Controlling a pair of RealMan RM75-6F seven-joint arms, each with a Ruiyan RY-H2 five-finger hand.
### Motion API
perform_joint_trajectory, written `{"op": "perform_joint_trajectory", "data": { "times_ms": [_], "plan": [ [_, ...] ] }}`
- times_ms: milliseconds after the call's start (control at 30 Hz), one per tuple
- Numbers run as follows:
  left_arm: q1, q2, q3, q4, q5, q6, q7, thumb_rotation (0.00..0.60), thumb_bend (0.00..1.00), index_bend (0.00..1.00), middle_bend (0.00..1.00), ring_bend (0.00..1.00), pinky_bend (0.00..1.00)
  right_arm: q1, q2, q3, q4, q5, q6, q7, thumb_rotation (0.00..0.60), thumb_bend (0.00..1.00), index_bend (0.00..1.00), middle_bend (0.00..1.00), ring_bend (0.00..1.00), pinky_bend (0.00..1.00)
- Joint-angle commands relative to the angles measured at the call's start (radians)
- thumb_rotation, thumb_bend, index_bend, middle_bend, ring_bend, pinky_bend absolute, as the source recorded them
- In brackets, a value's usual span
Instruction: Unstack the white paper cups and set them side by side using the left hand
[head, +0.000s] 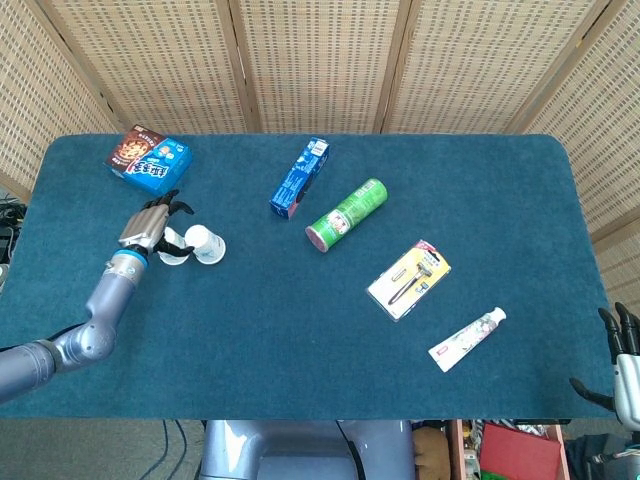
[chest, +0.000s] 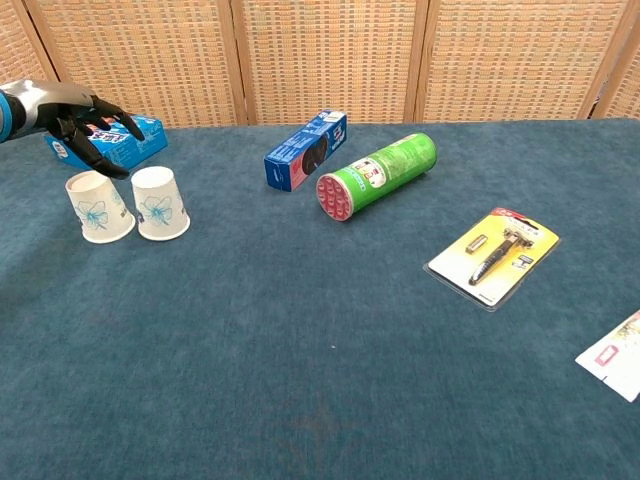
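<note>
Hovering just behind the two cups, my left hand (chest: 70, 115) holds nothing; its fingers (chest: 105, 168) are spread apart, with dark tips pointing down toward the gap above the cups. Both white paper cups stand mouth-down on the desk (chest: 320, 380): the left cup (chest: 98, 207) and the right cup (chest: 160, 203) sit side by side, rims almost touching, in front of the blue snack box (chest: 105, 142). I judge the placement step essentially complete; the step in hand is the release and clear-out.

Procedure for a clean withdrawal: keep the fingers wide; lift straight up before moving sideways, so no fingertip drags a rim; paper cups are light and will tip or slide at a slight brush. Retreat toward the near left edge, away from the snack box, to avoid knocking it into the cups. Verify in the head view that both cups (head: 190, 245) stand level after clearance.

My right hand (head: 620, 360) rests off the desk at the near right corner of the head view, fingers loosely apart, holding nothing; it plays no part here.
</note>
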Motion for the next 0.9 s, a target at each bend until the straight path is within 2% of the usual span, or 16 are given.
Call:
{"op": "perform_joint_trajectory", "data": {
  "times_ms": [33, 133, 233, 400, 533, 600, 733, 900],
  "plan": [
    [0.004, 0.011, -0.001, -0.017, 0.006, 0.01, -0.005, 0.6, 0.27, 0.04, 0.0, 0.0, 0.0, 0.0, 0.0, 0.0, 0.0, -0.001, 0.001, 0.001, 0.6, 0.0, 0.0, 0.0, 0.0, 0.0],
    [0.022, 0.038, -0.018, -0.056, 0.033, 0.027, -0.038, 0.6, 0.27, 0.02, 0.0, 0.0, 0.0, -0.001, 0.003, -0.001, -0.003, -0.004, 0.005, 0.004, 0.6, 0.0, 0.0, 0.0, 0.0, 0.0],
    [0.06, 0.081, -0.037, -0.119, 0.113, 0.068, -0.084, 0.6, 0.27, 0.0, 0.0, 0.0, 0.0, -0.004, 0.005, -0.002, -0.006, -0.009, 0.01, 0.008, 0.6, 0.0, 0.0, 0.0, 0.0, 0.0],
    [0.186, 0.194, -0.029, -0.288, 0.321, 0.25, -0.144, 0.6, 0.27, 0.0, 0.0, 0.0, 0.0, -0.01, 0.012, -0.004, -0.013, -0.023, 0.029, 0.019, 0.6, 0.0, 0.0, 0.0, 0.0, 0.0],
    [0.315, 0.268, 0.032, -0.385, 0.497, 0.408, -0.181, 0.6, 0.22, 0.0, 0.0, 0.0, 0.0, -0.018, 0.018, -0.008, -0.02, -0.041, 0.048, 0.024, 0.6, 0.0, 0.0, 0.0, 0.0, 0.0],
    [0.4, 0.291, 0.09, -0.402, 0.591, 0.511, -0.178, 0.6, 0.16, 0.0, 0.0, 0.0, 0.0, -0.021, 0.02, -0.01, -0.023, -0.05, 0.058, 0.025, 0.6, 0.0, 0.0, 0.0, 0.0, 0.0],
    [0.531, 0.317, 0.186, -0.432, 0.675, 0.653, -0.127, 0.6, 0.1, 0.0, 0.0, 0.0, 0.0, -0.026, 0.022, -0.015, -0.029, -0.065, 0.071, 0.024, 0.6, 0.0, 0.0, 0.0, 0.0, 0.0],
    [0.643, 0.321, 0.244, -0.466, 0.712, 0.77, -0.099, 0.6, 0.07, 0.0, 0.0, 0.0, 0.0, -0.032, 0.025, -0.02, -0.036, -0.085, 0.089, 0.022, 0.6, 0.0, 0.0, 0.0, 0.0, 0.0]
  ]
}}
